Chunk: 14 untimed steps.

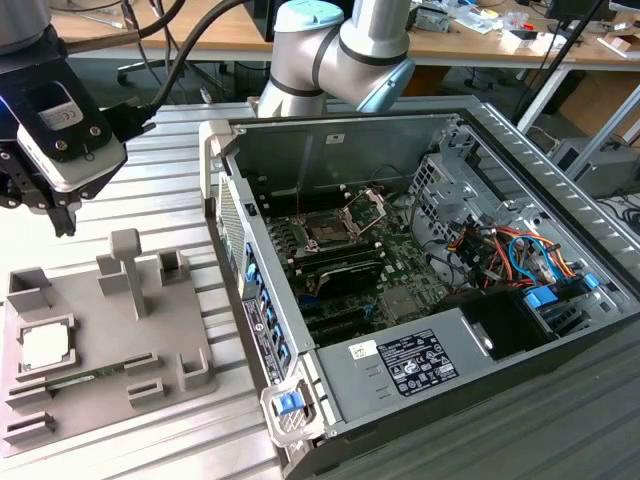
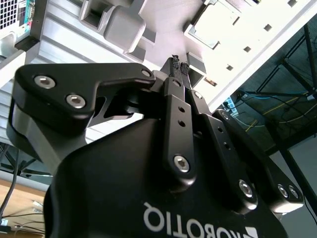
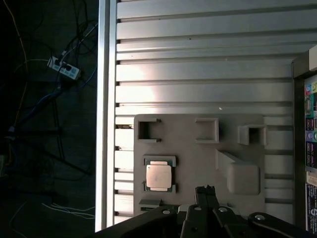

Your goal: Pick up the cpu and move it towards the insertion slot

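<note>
The cpu [image 1: 45, 347] is a small flat square chip with a pale silvery top and a thin greenish rim. It lies flat, face up, seated in a square recess of the grey tray [image 1: 150, 330] on the counter [image 1: 170, 190], at the exterior view's left. The insertion slot [image 1: 327, 232] is a dark square socket in a shiny metal frame on the motherboard [image 1: 400, 275], its silver retaining plate [image 1: 366, 208] tilted up. The 2 lie well apart.

White lettering [image 2: 198, 220] stands upside down on the black body of the gripper [image 2: 178, 67] in the second wrist view. In the exterior view a white label [image 1: 415, 362] inside the computer case [image 1: 330, 150] carries print too fine to read.
</note>
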### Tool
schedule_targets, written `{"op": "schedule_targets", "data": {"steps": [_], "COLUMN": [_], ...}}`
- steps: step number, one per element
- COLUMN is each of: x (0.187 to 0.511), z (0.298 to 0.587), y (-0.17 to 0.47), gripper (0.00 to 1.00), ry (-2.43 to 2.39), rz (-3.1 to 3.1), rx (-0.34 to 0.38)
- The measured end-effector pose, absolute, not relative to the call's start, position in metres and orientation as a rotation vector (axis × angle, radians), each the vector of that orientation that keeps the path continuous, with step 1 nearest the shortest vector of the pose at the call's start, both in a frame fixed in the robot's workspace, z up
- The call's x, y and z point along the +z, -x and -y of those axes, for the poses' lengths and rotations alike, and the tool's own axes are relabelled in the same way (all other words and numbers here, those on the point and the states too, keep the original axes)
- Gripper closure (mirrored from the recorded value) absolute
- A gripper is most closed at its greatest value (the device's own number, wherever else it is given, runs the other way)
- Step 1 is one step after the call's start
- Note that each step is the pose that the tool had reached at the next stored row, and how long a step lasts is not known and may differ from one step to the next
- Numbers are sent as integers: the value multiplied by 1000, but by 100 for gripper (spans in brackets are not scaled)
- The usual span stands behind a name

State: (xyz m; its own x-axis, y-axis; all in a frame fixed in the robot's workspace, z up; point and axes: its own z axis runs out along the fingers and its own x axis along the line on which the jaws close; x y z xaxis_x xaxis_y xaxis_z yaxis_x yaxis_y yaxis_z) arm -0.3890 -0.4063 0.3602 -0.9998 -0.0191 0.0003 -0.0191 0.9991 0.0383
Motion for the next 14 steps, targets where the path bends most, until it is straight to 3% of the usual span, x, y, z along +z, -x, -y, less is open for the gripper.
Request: {"op": "schedule_targets", "data": {"steps": [14], "x": [358], "z": [406], "y": [391], "gripper": [89], "ry": [-30], "rz": [3140], "rx": [-60]}}
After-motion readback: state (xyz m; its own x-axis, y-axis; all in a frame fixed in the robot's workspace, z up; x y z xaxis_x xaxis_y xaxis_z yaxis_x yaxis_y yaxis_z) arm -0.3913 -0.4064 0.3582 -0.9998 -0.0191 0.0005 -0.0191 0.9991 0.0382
